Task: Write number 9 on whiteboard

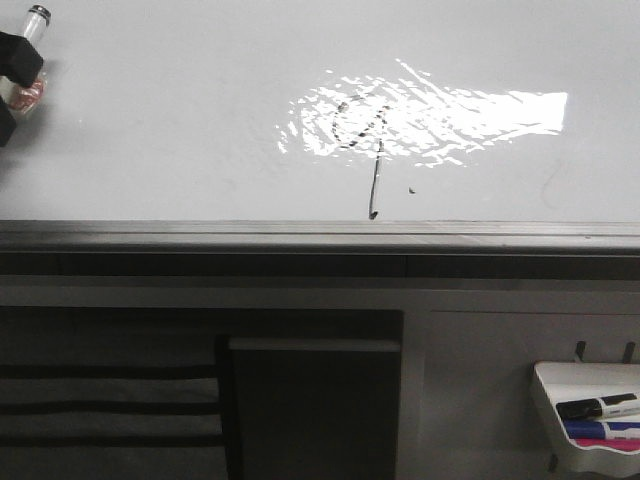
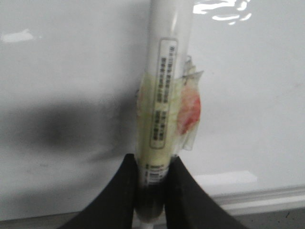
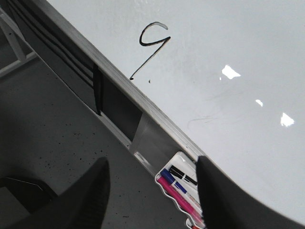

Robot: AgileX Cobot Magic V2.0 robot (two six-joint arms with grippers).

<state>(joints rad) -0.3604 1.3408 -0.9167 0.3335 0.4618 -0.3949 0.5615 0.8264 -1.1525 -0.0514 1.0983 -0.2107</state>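
Note:
The whiteboard (image 1: 180, 130) fills the upper front view, with a glare patch and a grey edge rail below it. The number 9 (image 1: 372, 160) is drawn in black, its loop inside the glare and its tail running down toward the rail; it also shows in the right wrist view (image 3: 151, 47). My left gripper (image 1: 14, 70) is at the far left over the board, shut on a white marker (image 2: 162, 109) with a label and tape. My right gripper (image 3: 152, 191) is open and empty, off the board above the floor.
A small black speck (image 1: 413, 188) sits right of the 9's tail. A white marker tray (image 1: 590, 425) with black, blue and pink markers hangs below the board at lower right. A dark panel (image 1: 315, 410) stands under the rail.

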